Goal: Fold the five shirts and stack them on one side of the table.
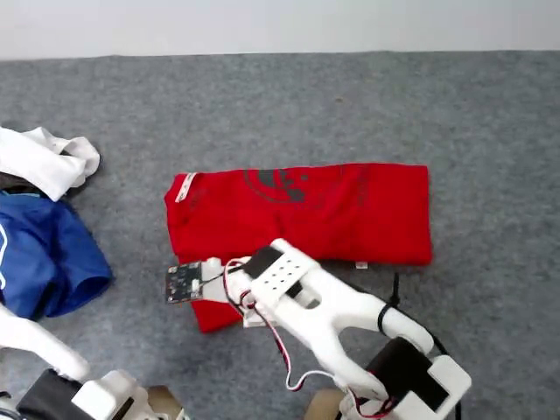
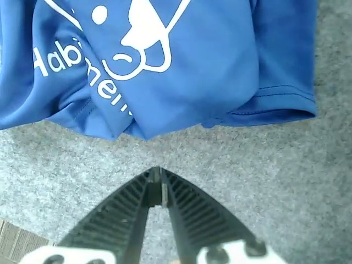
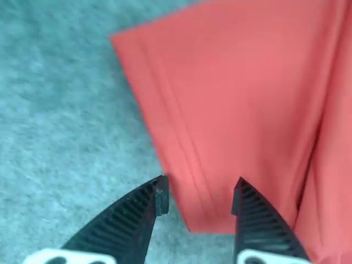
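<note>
The red shirt (image 1: 350, 214) is laid flat mid-table, folded into a long band; its near left corner is straddled by the right gripper (image 3: 199, 193), jaws spread either side of the hem, judged ready for a pinch. The left gripper (image 2: 159, 184) is pressed together over bare table (image 1: 394, 105), just short of the blue shirt (image 1: 44, 254), bunched at the left edge beside a white shirt (image 1: 48, 157). Open room is seen toward the far and right edges.
</note>
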### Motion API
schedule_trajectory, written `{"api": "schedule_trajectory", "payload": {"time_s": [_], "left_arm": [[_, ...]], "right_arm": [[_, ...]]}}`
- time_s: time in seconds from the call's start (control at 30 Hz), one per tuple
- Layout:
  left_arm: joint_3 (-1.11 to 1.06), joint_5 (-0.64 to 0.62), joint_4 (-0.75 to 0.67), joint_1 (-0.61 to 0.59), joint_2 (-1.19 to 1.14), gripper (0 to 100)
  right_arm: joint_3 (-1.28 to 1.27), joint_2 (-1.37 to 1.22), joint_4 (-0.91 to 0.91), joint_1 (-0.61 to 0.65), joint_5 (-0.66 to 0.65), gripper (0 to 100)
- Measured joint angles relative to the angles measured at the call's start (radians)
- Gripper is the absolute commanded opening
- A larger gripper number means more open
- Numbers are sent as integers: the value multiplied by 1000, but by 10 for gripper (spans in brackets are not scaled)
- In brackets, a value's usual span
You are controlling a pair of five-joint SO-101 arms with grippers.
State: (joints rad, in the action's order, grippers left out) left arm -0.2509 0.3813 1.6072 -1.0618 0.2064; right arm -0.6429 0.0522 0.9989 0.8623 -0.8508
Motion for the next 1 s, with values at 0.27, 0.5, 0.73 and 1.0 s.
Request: {"api": "schedule_trajectory", "payload": {"time_s": [0.27,0.5,0.73,1.0], "left_arm": [[-40,0,-34,0,0,6],[-49,0,-38,0,0,6],[-49,0,-38,0,0,6],[-49,0,-38,-40,0,6]], "right_arm": [[0,-17,0,43,0,191],[3,-75,-21,44,0,190],[109,-169,3,43,0,91],[282,-267,74,26,-2,11]]}}
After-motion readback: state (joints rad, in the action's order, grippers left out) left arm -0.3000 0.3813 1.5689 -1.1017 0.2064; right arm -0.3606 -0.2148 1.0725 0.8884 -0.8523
